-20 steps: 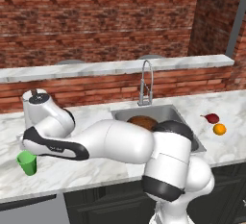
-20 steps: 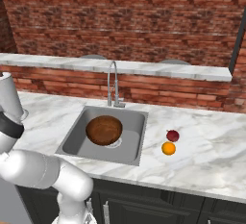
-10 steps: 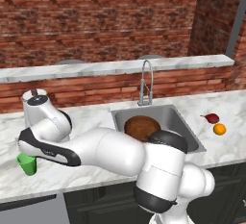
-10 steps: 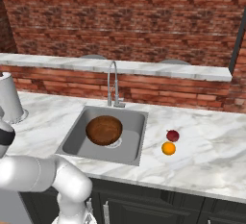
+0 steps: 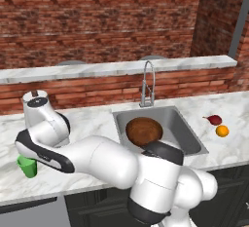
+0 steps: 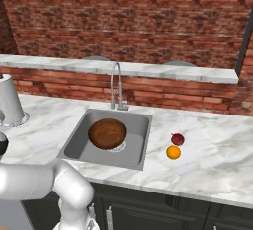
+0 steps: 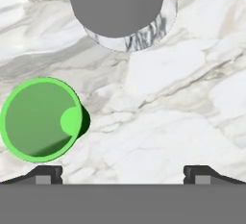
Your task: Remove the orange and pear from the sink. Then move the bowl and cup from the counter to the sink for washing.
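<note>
With the bright orange ball [image 6: 173, 152] and dark red pear [image 6: 177, 138] out on the white marble counter [image 6: 207, 160] and the brown wooden bowl [image 6: 106, 133] in the grey metal sink [image 6: 132, 153], the small green cup [image 7: 39, 119] remained on the counter, just beside the wide-open, empty end effector [image 7: 123, 172].

From the left base view, the small bright green tapered cup [image 5: 27, 167] is only slightly hidden behind the white arm's dark wrist. In the hand view, the grey cylindrical canister [image 7: 116, 3] is cut off by the top edge.
</note>
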Robot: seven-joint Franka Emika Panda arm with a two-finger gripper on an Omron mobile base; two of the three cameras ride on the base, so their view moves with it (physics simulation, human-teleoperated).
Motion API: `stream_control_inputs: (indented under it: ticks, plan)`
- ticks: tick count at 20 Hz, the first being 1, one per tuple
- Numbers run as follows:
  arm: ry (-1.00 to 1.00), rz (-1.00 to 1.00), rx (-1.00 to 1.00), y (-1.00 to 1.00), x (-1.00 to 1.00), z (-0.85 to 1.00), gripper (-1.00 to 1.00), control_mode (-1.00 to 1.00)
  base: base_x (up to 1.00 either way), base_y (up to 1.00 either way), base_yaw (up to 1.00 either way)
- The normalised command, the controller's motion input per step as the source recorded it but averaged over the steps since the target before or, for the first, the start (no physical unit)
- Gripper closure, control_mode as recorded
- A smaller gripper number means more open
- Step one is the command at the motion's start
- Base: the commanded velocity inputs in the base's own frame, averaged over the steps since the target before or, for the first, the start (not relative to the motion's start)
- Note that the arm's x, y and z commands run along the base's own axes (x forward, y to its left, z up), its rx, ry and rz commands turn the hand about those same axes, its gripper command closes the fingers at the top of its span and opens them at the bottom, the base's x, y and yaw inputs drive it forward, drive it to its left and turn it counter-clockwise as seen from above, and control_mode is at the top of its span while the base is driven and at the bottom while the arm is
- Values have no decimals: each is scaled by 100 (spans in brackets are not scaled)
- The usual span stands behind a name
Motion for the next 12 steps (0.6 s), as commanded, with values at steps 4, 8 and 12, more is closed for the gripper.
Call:
stream_control_inputs:
  ticks: [4,8,12]
  plan:
    - [0,0,0,11,7,-6,-100,-100,0,0,0]
    - [0,0,0,12,5,-7,-100,-100,0,0,0]
    - [0,0,0,9,2,-7,-100,-100,0,0,0]
